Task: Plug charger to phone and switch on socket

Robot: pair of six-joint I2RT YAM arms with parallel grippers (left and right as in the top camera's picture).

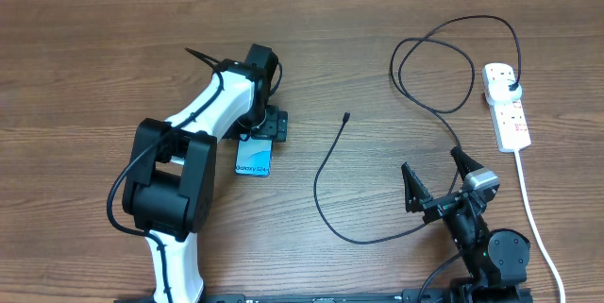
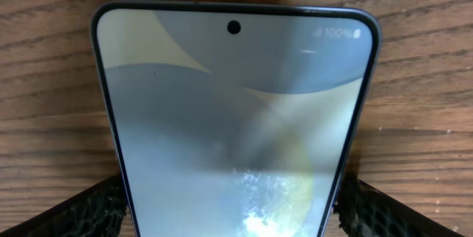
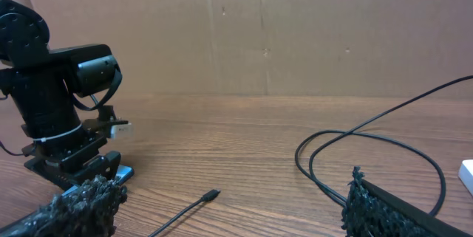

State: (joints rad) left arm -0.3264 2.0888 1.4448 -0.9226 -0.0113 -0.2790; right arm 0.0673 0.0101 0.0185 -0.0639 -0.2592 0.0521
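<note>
The slim, black-edged smartphone (image 1: 253, 161) with a pale blue-grey screen lies flat, left of centre. The left gripper (image 1: 257, 139) straddles its long edges. At lower right, the right gripper (image 1: 436, 176) has its jaws spread.

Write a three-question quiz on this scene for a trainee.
1. True or false: the charger's tip is already in the phone.
2. Which one straddles the phone? A. left end effector B. right end effector C. neither
3. Fill in: the charger's black plug sits in the ___.

Key
1. False: the tip lies free on the table.
2. A; the right end effector is open, away from the phone.
3. socket
</note>
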